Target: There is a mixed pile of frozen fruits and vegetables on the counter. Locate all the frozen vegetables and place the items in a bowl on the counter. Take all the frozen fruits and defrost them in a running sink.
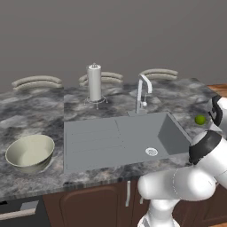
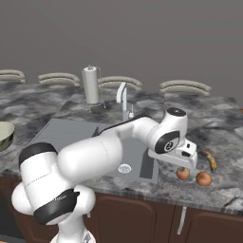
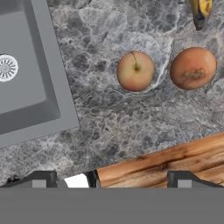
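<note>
Gripper spread wide, pinching nothing, hanging above the counter near its front edge, just right of the sink. Below the fingertips, bare marbled stone. Beyond them, an apple-like reddish fruit with a stem, and just right of it, apart, a reddish-brown oval lump. Farther back, a banana, partly cut off. Round metal drain in the basin to the left. Lime-green ball on the stone right of the sink, farther back. Pale bowl well apart, on the counter left of the drainboard. Paper towel roll upright behind the sink, left of the chrome tap.
</note>
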